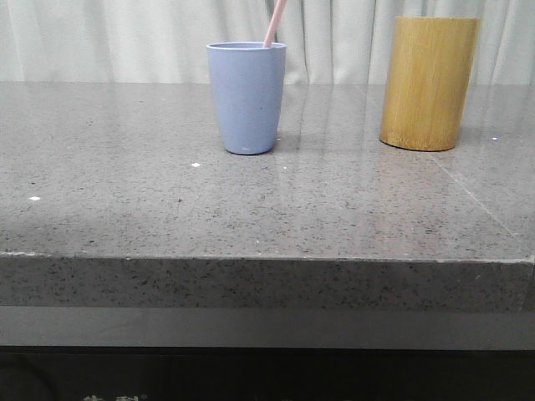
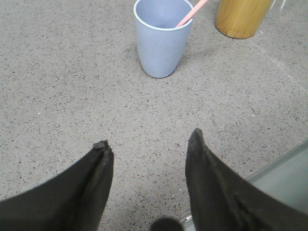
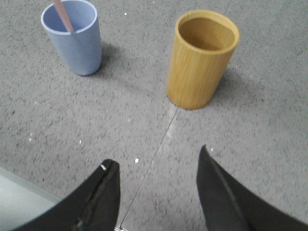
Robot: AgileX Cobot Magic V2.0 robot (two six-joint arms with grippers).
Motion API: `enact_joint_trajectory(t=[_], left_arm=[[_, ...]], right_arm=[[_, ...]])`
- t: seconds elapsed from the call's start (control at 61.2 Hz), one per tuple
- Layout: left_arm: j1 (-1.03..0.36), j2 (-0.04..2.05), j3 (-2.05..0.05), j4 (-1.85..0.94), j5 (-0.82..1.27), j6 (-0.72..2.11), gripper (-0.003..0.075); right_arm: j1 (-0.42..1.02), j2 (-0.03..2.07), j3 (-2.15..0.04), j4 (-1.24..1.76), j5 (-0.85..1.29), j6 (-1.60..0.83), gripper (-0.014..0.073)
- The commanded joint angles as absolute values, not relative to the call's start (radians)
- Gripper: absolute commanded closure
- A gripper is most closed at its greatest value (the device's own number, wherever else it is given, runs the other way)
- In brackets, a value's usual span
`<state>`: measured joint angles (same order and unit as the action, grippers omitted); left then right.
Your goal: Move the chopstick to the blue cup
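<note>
The blue cup [image 1: 247, 98] stands upright on the grey stone table, left of centre. A pale pink chopstick [image 1: 275, 22] leans inside it, its upper end rising past the rim toward the right. In the left wrist view the blue cup [image 2: 161, 37] with the chopstick [image 2: 191, 13] sits well beyond my left gripper [image 2: 149, 139], which is open with bare tabletop between its fingers. In the right wrist view the blue cup [image 3: 73, 37] and chopstick [image 3: 62, 15] are far from my right gripper [image 3: 156, 156], also open and holding nothing.
A taller yellow-brown bamboo-look cylinder [image 1: 429, 82] stands upright to the right of the cup; its inside [image 3: 207, 33] looks hollow. The table's front edge [image 1: 267, 257] runs across the near side. A thin seam [image 3: 163, 139] crosses the stone near the right gripper.
</note>
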<state>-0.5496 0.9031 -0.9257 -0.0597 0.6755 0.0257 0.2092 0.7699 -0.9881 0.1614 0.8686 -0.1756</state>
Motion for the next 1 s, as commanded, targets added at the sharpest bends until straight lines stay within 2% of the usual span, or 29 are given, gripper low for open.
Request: enact_joint_trajectory(t=[0.0, 0.229, 0.343, 0.523, 0.588, 0.98], left_arm=[[-0.549, 0.892, -0.95, -0.071, 0.606, 0.018, 0.0364], [-0.549, 0.892, -0.95, -0.071, 0.606, 0.018, 0.0371], [-0.549, 0.892, -0.95, -0.071, 0.606, 0.018, 0.0461], [-0.549, 0.892, -0.95, -0.071, 0.605, 0.018, 0.0717], [-0.549, 0.892, -0.95, -0.071, 0.605, 0.018, 0.0739], [-0.549, 0.892, -0.95, -0.071, 0.605, 0.018, 0.0739]], right_arm=[[0.202, 0.687, -0.957, 0.188, 0.787, -0.178, 0.02], [0.202, 0.557, -0.859, 0.21, 0.791, -0.178, 0.0219], [0.202, 0.546, -0.849, 0.21, 0.8, -0.178, 0.0342], [0.202, 0.546, -0.849, 0.21, 0.801, -0.178, 0.0602], [0.202, 0.546, -0.849, 0.209, 0.802, -0.178, 0.0666], [0.202, 0.546, -0.849, 0.209, 0.815, -0.178, 0.0662]])
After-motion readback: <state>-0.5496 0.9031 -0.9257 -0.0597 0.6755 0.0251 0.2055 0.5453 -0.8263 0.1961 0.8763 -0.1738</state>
